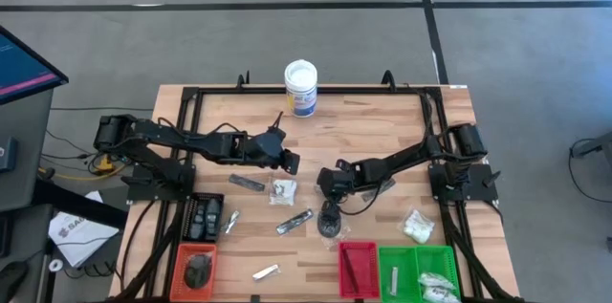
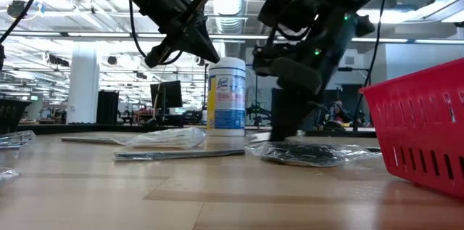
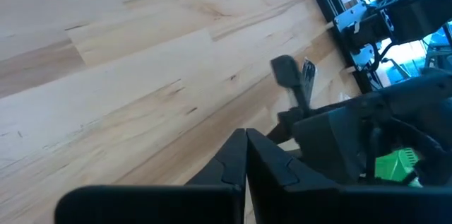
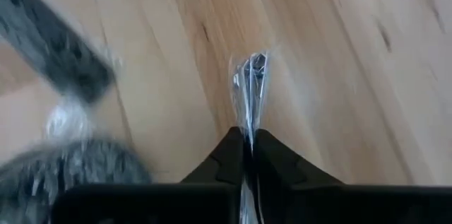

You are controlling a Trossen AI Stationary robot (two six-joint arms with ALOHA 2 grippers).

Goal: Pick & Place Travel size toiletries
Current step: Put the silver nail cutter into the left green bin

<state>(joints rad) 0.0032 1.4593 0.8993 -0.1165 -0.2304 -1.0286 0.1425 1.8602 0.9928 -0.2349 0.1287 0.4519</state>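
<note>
Sorted: toiletries were counted in the orange tray [image 1: 198, 267], the red tray [image 1: 358, 270] and the green tray [image 1: 419, 272].

Outstanding: a slim dark stick [image 1: 247, 183], a clear packet [image 1: 282, 189], a silvery tube [image 1: 295, 221], a white sachet [image 1: 265, 270] and a white-filled packet [image 1: 417, 226] were left loose on the table [image 1: 363, 131].

In hand: the right gripper [image 4: 247, 146] was closed, pinching a slim clear-wrapped item beside a dark round one [image 1: 331, 224] mid-table, not yet lifted.

Idle: the left gripper [image 3: 245, 155] was shut empty, raised left of centre.

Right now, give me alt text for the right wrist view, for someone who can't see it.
The right gripper is shut on a clear crinkled packet that sticks out past its dark fingers, above the wooden table. A blurred dark bar lies off to one side.
</note>
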